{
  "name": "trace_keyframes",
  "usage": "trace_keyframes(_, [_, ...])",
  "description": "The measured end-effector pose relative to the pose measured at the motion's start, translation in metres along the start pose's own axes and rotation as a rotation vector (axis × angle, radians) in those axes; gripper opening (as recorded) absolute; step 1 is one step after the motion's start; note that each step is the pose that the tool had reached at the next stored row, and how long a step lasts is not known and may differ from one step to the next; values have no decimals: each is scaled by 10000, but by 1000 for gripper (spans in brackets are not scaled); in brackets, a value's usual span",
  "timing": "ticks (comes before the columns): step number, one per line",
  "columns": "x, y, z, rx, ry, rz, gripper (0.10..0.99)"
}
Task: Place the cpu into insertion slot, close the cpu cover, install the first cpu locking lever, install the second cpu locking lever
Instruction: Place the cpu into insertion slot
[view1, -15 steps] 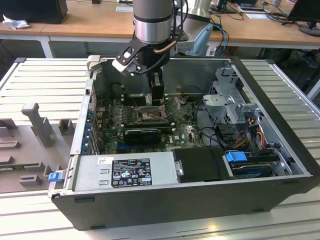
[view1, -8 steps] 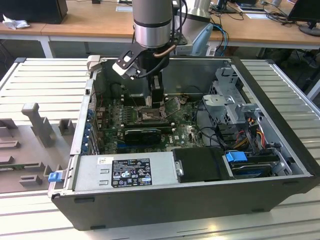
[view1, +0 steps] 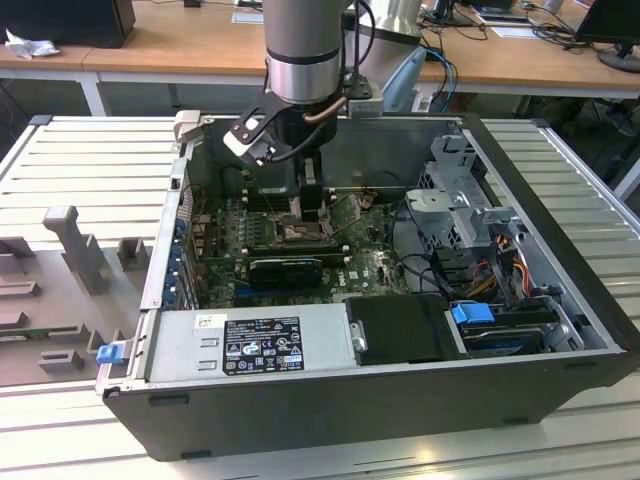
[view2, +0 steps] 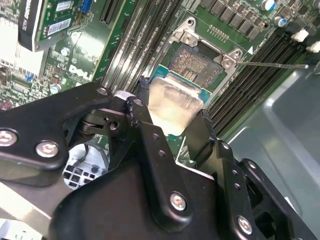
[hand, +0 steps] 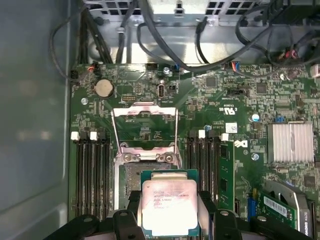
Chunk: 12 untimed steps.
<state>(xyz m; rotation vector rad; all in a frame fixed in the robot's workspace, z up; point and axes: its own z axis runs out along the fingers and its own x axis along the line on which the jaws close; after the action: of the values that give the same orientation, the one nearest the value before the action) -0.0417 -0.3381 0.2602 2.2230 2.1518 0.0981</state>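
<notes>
Grey slatted metal forms the tabletop (view1: 585, 210), and on it lies an open dark computer case (view1: 330, 400) with its side panel off. 1 robot arm (view1: 300, 50) reaches down into the case, over the green motherboard (hand: 200, 100).

Taking the insertion slot (hand: 131, 180) as the landmark: it is a square black socket with a metal rim, and long black memory slots (hand: 92, 170) lie along 2 opposite sides of it. The cpu cover (hand: 145, 125), a thin silver frame with a square cutout, is swung open on the far side of the slot from the claw, so the socket is exposed. In the second wrist view a thin locking lever (view2: 272, 64) sticks out sideways from the slot's corner and looks unlatched.

The claw (hand: 170, 216) is clamped narrow on the cpu (hand: 169, 205), with 2 black fingers (hand: 134, 210) pressing opposite edges of the flat silver chip. In the second wrist view the chip covers the slot's near edge, while most of the socket shows beyond it towards the open cover. The chip's edges run roughly parallel to the slot's rim. The chip looks to hang above the board and is not yet seated; how high it hangs cannot be told.
</notes>
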Motion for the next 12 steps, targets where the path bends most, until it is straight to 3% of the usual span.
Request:
trace_keyframes(9, [-2, -13, 160, -2, -11, 136, 529])
trace_keyframes(12, [6, -21, 251, 8, -11, 139, 529])
